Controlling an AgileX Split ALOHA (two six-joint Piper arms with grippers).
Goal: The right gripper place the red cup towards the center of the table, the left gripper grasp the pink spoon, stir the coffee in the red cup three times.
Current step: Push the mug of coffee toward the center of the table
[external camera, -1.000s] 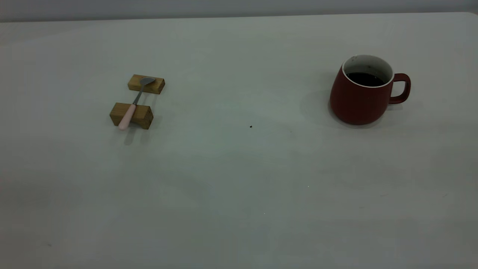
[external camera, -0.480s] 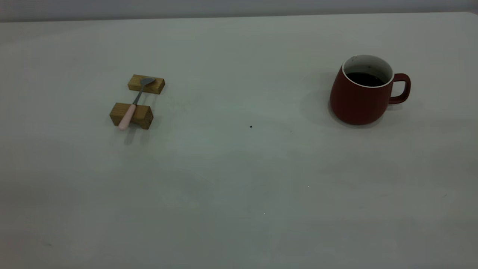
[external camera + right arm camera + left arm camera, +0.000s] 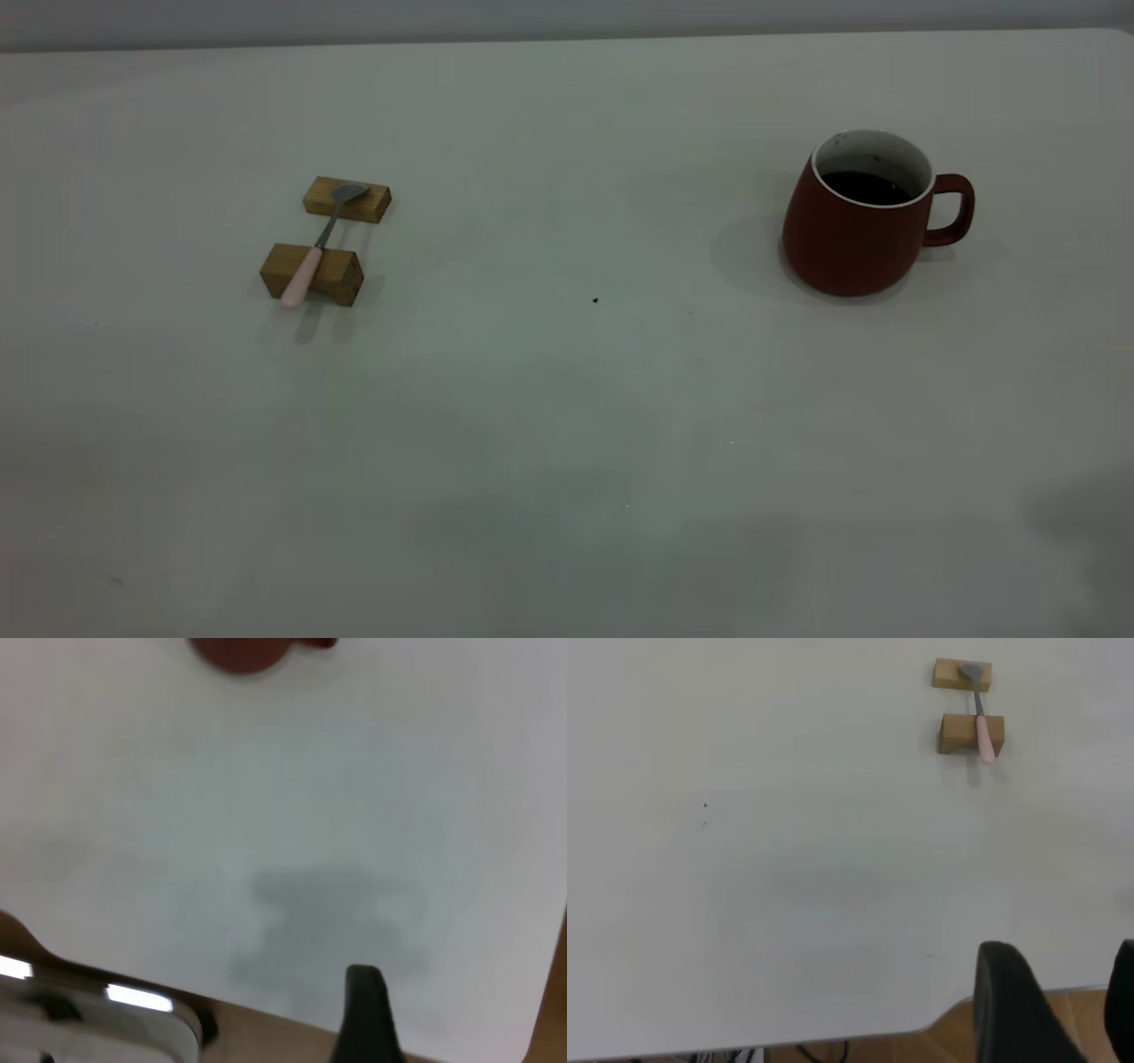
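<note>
You have the off-white table (image 3: 567,425) filling the exterior view. The red cup (image 3: 855,226) stands upright at its right side, handle turned away from the centre, with dark coffee (image 3: 866,186) inside. Well apart on the left, two tan wooden blocks (image 3: 312,273) carry the pink spoon (image 3: 310,261), its handle on the nearer block and its grey bowl on the farther one. Your left gripper (image 3: 1054,1010) hangs over the table's near edge with its fingers apart. Of your right gripper (image 3: 368,1014) only one dark finger shows, so I cannot tell its state.
</note>
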